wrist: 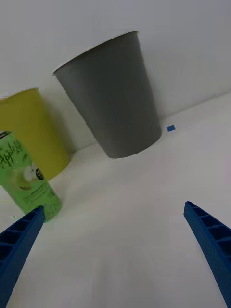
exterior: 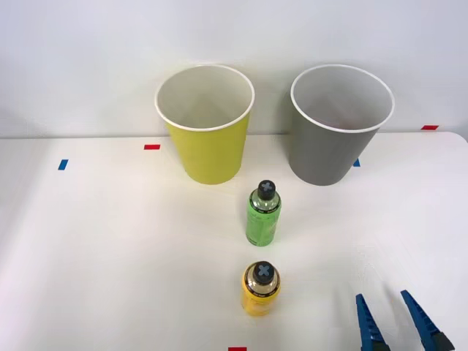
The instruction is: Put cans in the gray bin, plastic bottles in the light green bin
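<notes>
Standing upright, two plastic bottles [exterior: 263,248], one light green bin [exterior: 205,124], one gray bin [exterior: 338,124], right pincer [exterior: 401,322] released

I see the green bottle [exterior: 263,216] and yellow bottle [exterior: 260,289] upright before the lime bin [exterior: 207,146] and gray bin [exterior: 333,150], both seemingly empty.

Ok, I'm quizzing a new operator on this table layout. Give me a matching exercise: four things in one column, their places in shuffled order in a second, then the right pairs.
Things:
1. light green bin
2. gray bin
3. green bottle
4. yellow bottle

Places:
A. nearest the robot, upright
B. back of the table, robot's right
C. upright, between the yellow bottle and the bins
D. back of the table, robot's left

Pairs: 1-D, 2-B, 3-C, 4-A
</notes>
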